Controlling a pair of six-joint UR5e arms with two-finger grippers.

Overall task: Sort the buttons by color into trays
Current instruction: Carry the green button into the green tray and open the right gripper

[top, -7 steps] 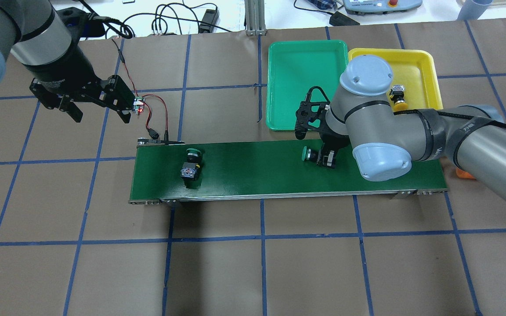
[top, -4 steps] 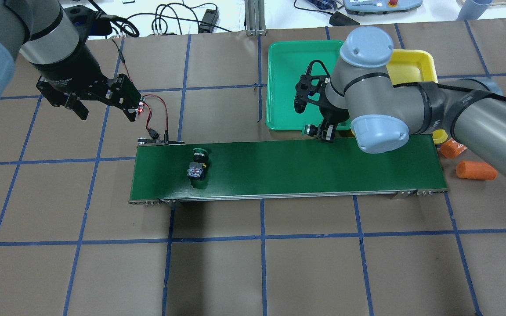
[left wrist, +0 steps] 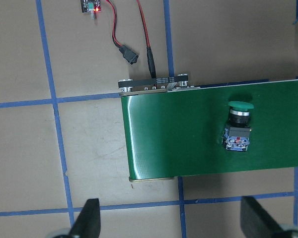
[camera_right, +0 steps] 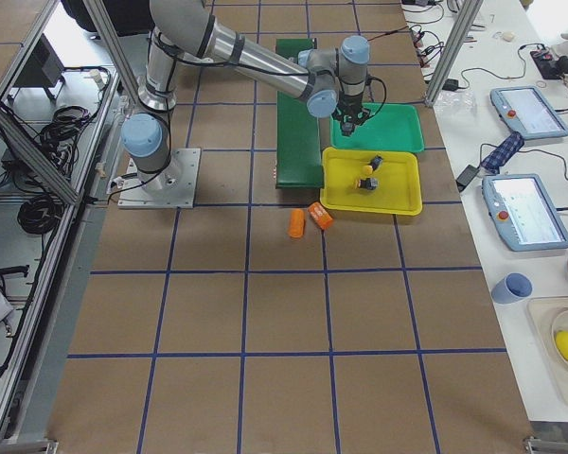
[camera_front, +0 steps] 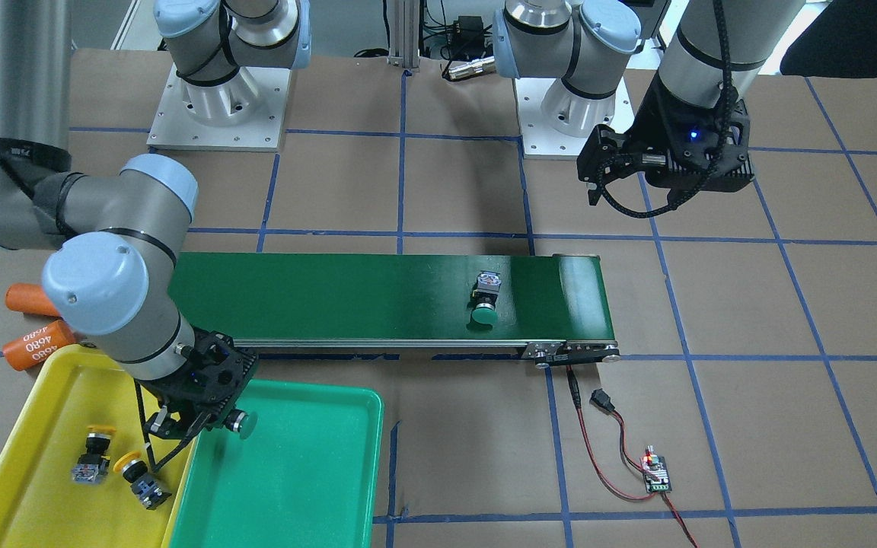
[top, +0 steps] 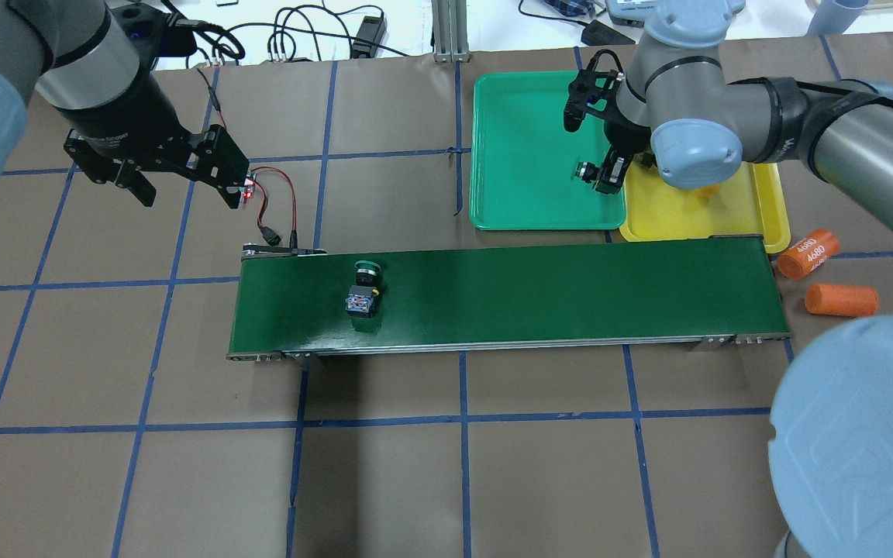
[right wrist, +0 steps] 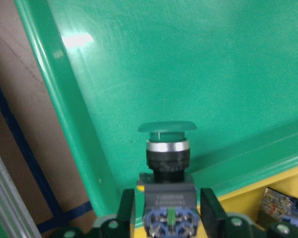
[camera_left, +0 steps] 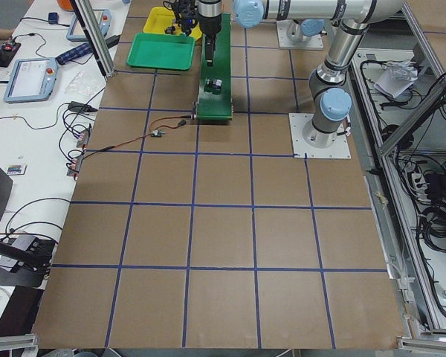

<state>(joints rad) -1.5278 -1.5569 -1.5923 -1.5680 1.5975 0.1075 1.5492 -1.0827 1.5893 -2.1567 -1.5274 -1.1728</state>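
My right gripper (top: 606, 173) is shut on a green button (top: 587, 171) and holds it just above the green tray (top: 524, 132), near the edge shared with the yellow tray (top: 733, 213). The right wrist view shows that button (right wrist: 167, 148) lying sideways between the fingers (right wrist: 127, 206), cap pointing out level from them. A second green button (top: 363, 291) lies on the conveyor belt (top: 539, 294). Two yellow buttons (camera_front: 92, 457) (camera_front: 141, 476) lie in the yellow tray (camera_front: 27, 434). My left gripper (top: 187, 194) hangs open beyond the belt's left end, with nothing in it.
Two orange cylinders (top: 807, 252) (top: 842, 301) lie off the belt's right end. A small circuit board (camera_front: 655, 473) with red wires sits by the belt's left end. Cables and devices line the far table edge.
My right arm carried the green button off the belt and over to the green tray. The other green button moved a little to the right along the belt. The left gripper barely shifted.
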